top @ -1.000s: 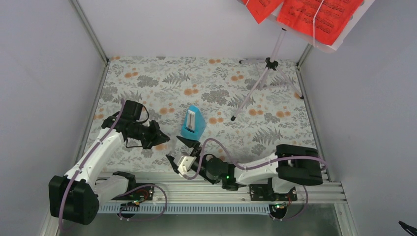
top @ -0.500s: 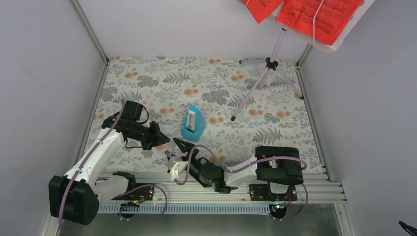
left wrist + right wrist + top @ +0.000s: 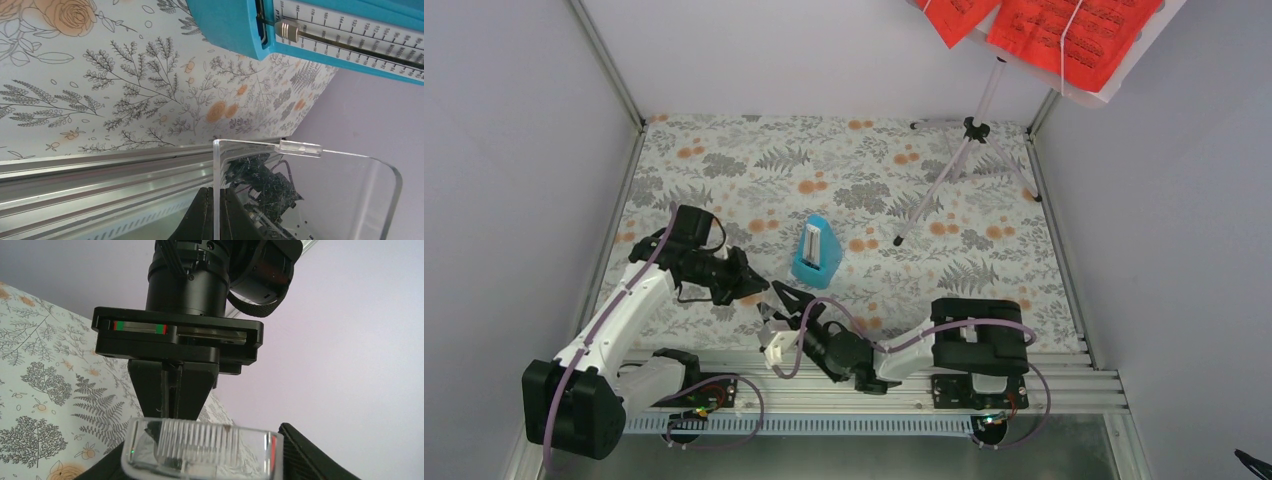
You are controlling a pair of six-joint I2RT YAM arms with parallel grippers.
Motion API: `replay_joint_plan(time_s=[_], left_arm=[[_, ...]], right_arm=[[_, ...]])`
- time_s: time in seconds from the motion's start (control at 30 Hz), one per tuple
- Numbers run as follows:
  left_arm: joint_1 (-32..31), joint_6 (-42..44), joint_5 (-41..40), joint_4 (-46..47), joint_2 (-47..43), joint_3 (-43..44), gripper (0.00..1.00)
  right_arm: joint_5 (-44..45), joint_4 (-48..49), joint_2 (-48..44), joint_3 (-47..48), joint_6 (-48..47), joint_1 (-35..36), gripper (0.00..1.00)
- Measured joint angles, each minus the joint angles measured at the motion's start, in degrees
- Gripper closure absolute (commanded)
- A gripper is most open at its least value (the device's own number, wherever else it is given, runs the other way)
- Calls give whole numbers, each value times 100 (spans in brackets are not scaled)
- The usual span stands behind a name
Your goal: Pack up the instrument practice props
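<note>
Both close to the front rail (image 3: 1074, 385): left end effector (image 3: 757, 285) closed, right end effector (image 3: 772, 305) parted, metronome (image 3: 817, 252) beyond.

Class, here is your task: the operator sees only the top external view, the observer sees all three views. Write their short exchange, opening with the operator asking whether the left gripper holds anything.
Operator: From above, the left gripper looks shut on nothing. Is it?
Observer: No. Its wrist view shows it clamped on the edge of a clear plastic panel.
Operator: What does the face of the metronome show?
Observer: A silver weight on the rod, beside a printed number scale.
</note>
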Motion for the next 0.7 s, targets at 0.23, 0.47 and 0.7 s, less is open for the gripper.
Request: replay_joint_plan(time_s=[0.23,0.47,0.7], left_arm=[[-2,223,273,146,0,0,0],[-2,424,258,645,-225,-223,0],[-4,1147,-1189,872,-435,-247,0]], right_arm=[[-74,-243,-319,-59,140,-2,57],[-190,-1561,-1683,-352,1161,-7,57],[-752,-4083,-3272,-391,3154,-105,57]])
